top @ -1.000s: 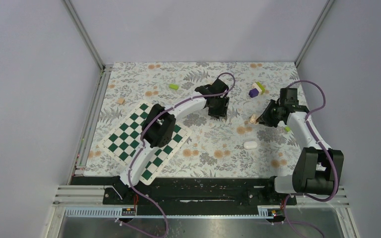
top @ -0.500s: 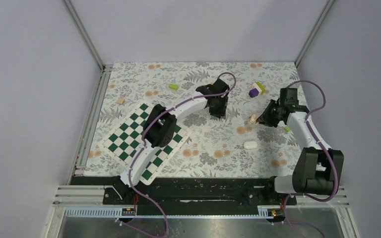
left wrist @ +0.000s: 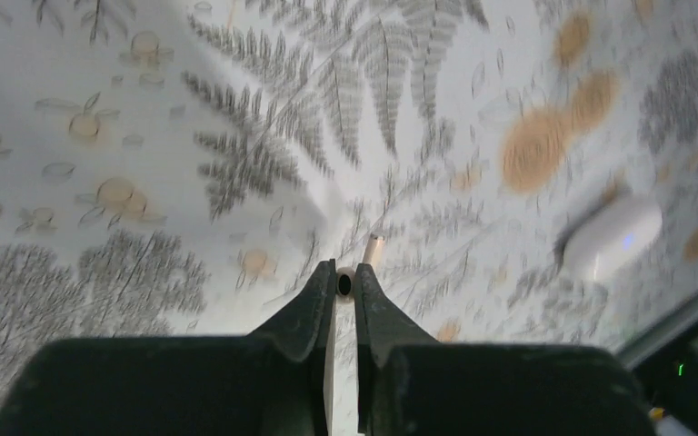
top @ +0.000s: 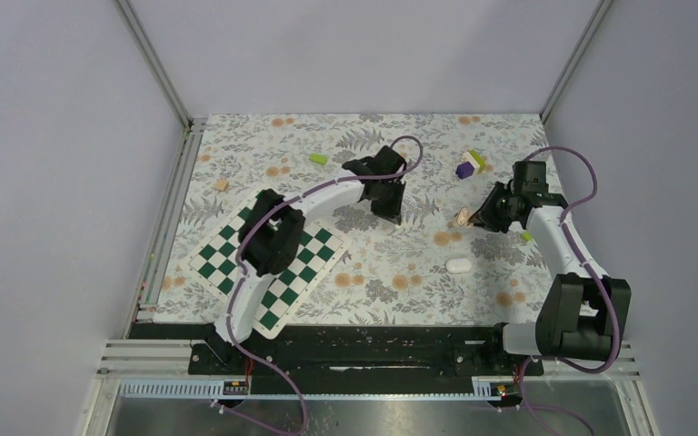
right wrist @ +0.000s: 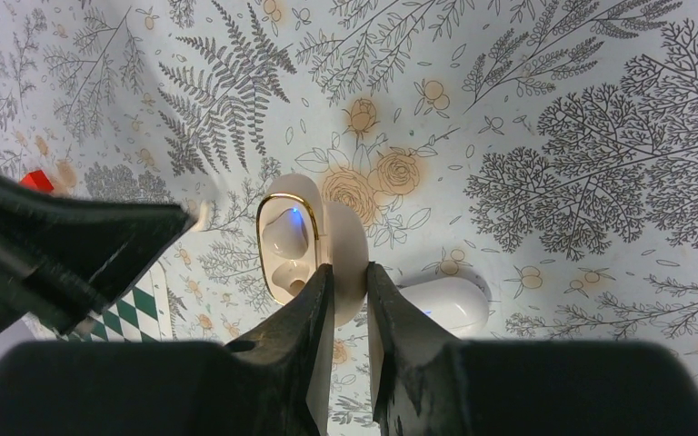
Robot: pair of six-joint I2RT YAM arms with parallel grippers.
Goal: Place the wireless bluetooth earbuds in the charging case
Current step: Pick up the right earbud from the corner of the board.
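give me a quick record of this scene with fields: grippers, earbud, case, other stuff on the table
left gripper: shut on earbud
right gripper: shut on charging case
charging case: lid open, gold-rimmed inside, blue light showing
earbud vs case: apart, not yet inserted
white oval object: lying on the table near the right arm, not held
chessboard mat: partly under the left arm
loose pieces: green block; purple and green block
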